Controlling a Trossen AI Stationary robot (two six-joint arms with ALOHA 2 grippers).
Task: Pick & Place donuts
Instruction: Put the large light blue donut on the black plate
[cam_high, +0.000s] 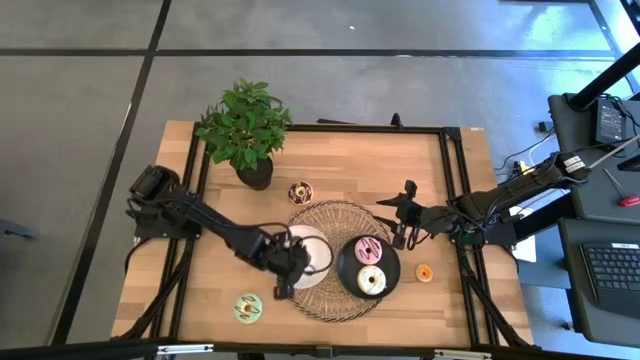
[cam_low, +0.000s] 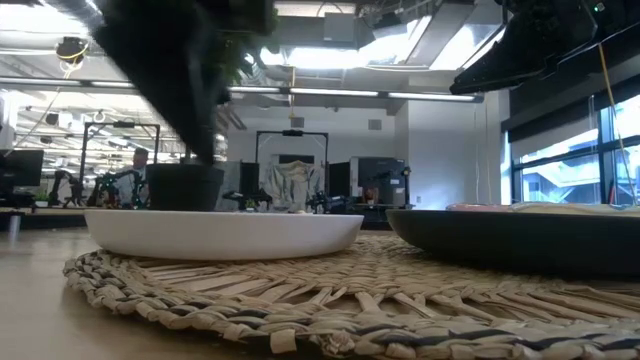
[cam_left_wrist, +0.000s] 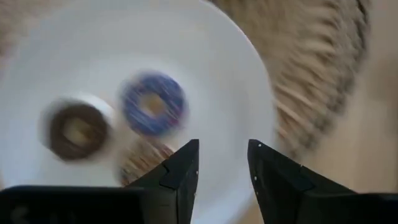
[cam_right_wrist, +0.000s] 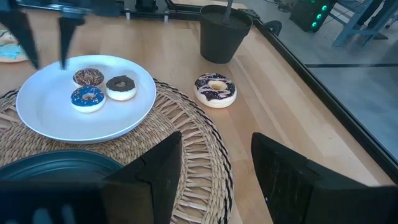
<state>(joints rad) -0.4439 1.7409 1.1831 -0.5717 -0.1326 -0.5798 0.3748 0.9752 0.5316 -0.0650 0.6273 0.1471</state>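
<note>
Donuts lie flat everywhere, rings facing up, so none shows a long axis. Going left to right: a green donut (cam_high: 249, 308) sits on the bare wood near the front edge; the white plate (cam_right_wrist: 43, 115) on the woven mat (cam_high: 338, 300) holds a blue donut (cam_right_wrist: 87, 98), a chocolate donut (cam_right_wrist: 120, 86) and a sprinkled donut (cam_right_wrist: 89, 76), huddled together. A dark-iced donut (cam_high: 300, 192) lies beside the plant pot (cam_high: 255, 172). Two more rest on the black plate (cam_high: 345, 268), and a tiny orange donut (cam_high: 424, 272) sits right of it.

The left gripper (cam_left_wrist: 222, 163) hangs over the white plate, arm stretched diagonally, fingers parted and empty. The right gripper (cam_right_wrist: 214, 162) hangs still well above the table beside the mat, jaws partly open, holding nothing.
</note>
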